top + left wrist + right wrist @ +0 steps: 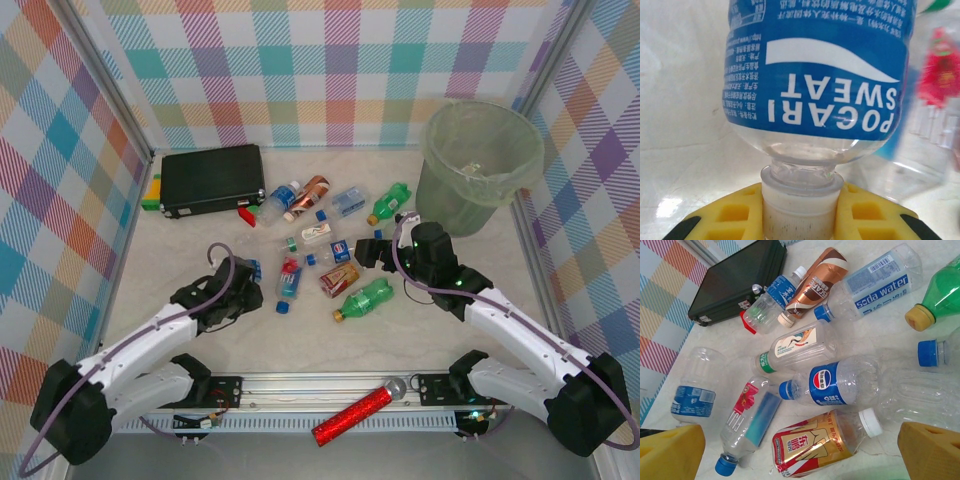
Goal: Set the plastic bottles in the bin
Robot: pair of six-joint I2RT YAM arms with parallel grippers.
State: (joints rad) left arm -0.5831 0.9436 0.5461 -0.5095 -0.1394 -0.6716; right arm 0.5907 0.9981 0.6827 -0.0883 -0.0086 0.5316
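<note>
- Your left gripper [800, 216] is clamped on the white cap of a Pocari Sweat bottle [815, 75]. In the left wrist view, one yellow pad [732, 215] presses on each side of the cap.
- That bottle has a clear body and a blue label, and it extends from the cap towards the top of the left wrist view. It sits low over the pale table [300, 345], but you cannot tell whether it touches the surface.
- Your right gripper [366, 250] is spread wide with nothing between its jaws. Its yellow fingers [670, 450] sit at the two lower corners of the right wrist view.
- Beneath that gripper the other plastic bottles [805, 347] lie on their sides, close together. Among them are a Pepsi bottle [840, 385], a soda water bottle [880, 282], a brown-labelled bottle [817, 285] and a gold-and-red one [812, 442].
- A green bottle [368, 298] lies just in front of the right gripper, and a second green one [390, 203] lies nearer the bin.
- The bin [480, 160] stands upright in the far right corner. It is near your right gripper and well apart from your left.
- A black case [212, 178] lies at the far left, and a red glittery tube [352, 415] rests on the rail between the arm bases.
</note>
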